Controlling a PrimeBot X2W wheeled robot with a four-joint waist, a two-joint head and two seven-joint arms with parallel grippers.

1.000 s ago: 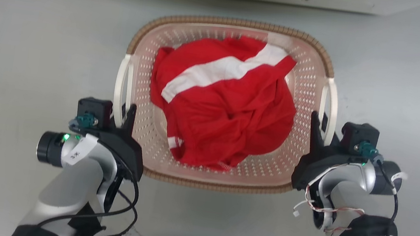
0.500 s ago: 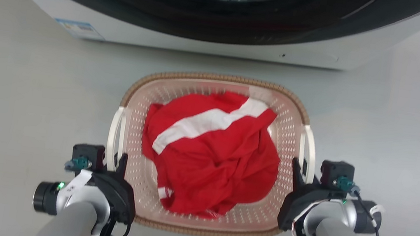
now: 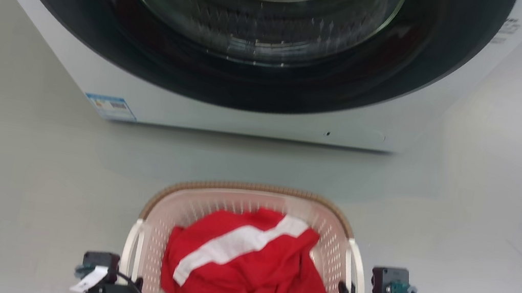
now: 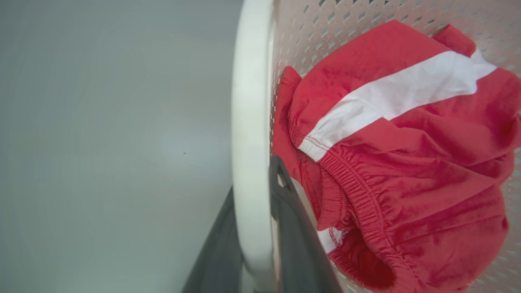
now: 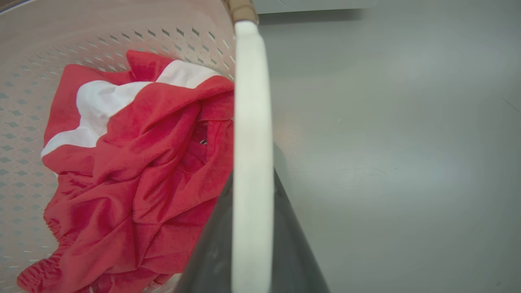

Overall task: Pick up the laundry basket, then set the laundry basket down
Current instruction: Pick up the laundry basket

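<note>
My left hand (image 4: 254, 175) grips the left handle (image 4: 248, 101) of the laundry basket (image 3: 255, 187), right hand (image 5: 253, 162) the right handle (image 5: 252, 81). Red garment (image 3: 245, 284) inside; washer (image 3: 256, 37) ahead.

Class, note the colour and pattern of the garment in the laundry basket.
The garment is red with a broad white stripe, clearest in the left wrist view.

The laundry basket (image 3: 211, 202) is pale pink, dotted all over with rows of small holes, under a brown woven-look rim (image 3: 255, 187) and white handles (image 4: 250, 122) — the garment (image 3: 250, 289) in it is bright red, crossed by one broad white stripe (image 3: 235, 246). The washer (image 3: 224, 116) is white with a glossy black door ring (image 3: 44, 5) and a small blue-and-white label (image 3: 110, 107); the floor (image 3: 1, 190) is plain pale grey-green. The left end effector (image 4: 253, 179) and right end effector (image 5: 252, 173) are dark grey.
</note>
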